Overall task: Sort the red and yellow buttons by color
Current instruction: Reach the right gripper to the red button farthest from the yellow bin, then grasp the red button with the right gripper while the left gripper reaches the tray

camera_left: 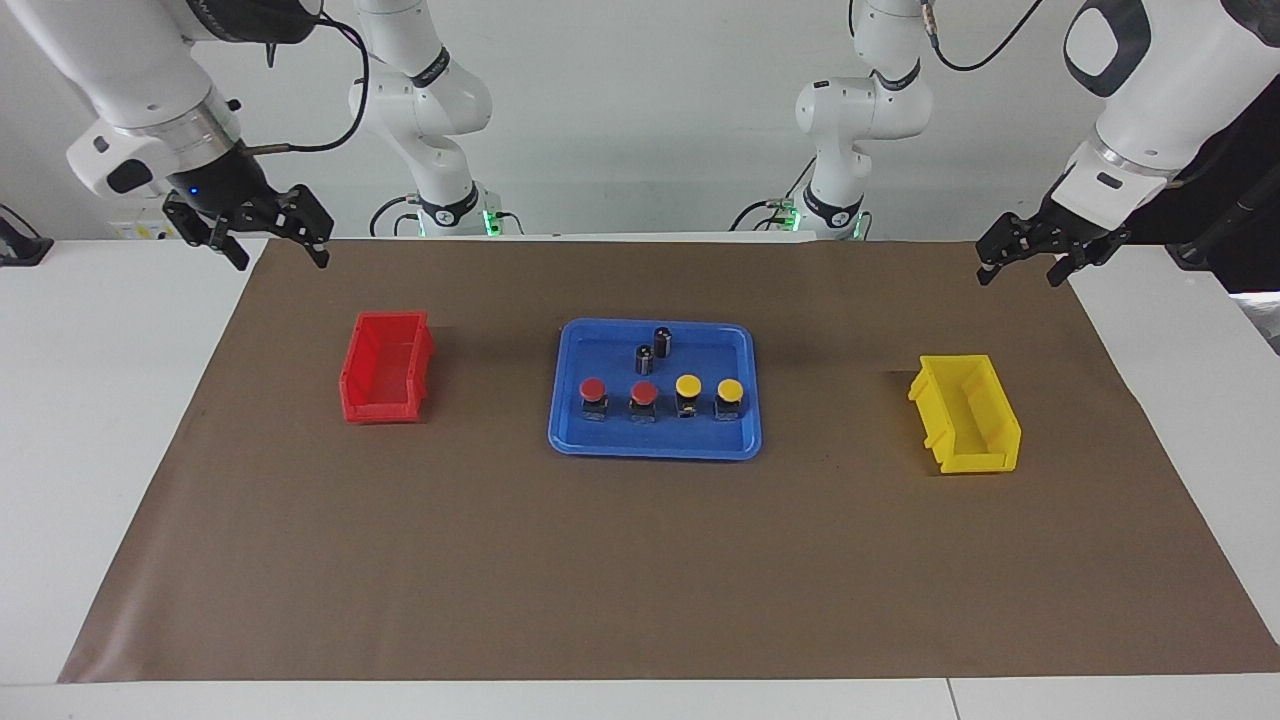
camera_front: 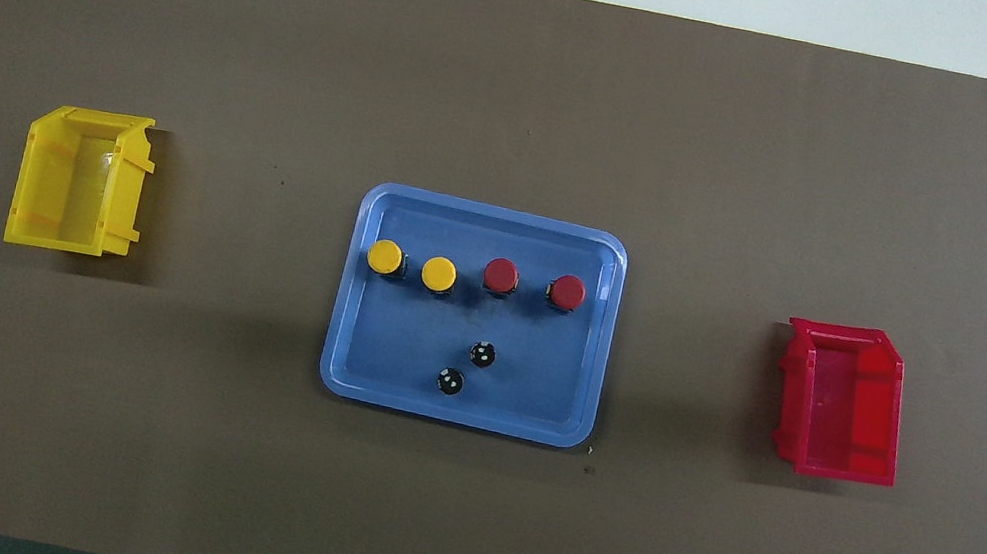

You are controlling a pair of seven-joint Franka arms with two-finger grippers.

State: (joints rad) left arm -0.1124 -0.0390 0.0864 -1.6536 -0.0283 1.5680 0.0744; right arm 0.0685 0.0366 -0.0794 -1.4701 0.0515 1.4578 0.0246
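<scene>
The red and yellow buttons, two red [camera_left: 618,390] and two yellow [camera_left: 709,388], stand upright in a single row in the blue tray [camera_left: 570,440] at mid-table, reds toward my right arm's end and yellows toward my left arm's, none yet sorted. Two dark capless cylinders [camera_left: 653,348] share the tray, nearer to me than the row (they look like no part of this job). A red bin [camera_left: 385,380] sits on the brown mat [camera_left: 640,580] toward my right arm's end and a yellow bin [camera_left: 966,414] toward my left arm's, each well apart from the tray; I judge the layout lets each arm serve the bin on its own side. My right gripper [camera_left: 272,238] hangs empty, fingers spread, over the mat, toward the red bin's end. My left gripper [camera_left: 1022,260] waits empty and parted over the mat at the yellow bin's end. In the overhead view only dark tips of either gripper show at the frame's sides, and the buttons' square bases are mostly lost under their caps.
</scene>
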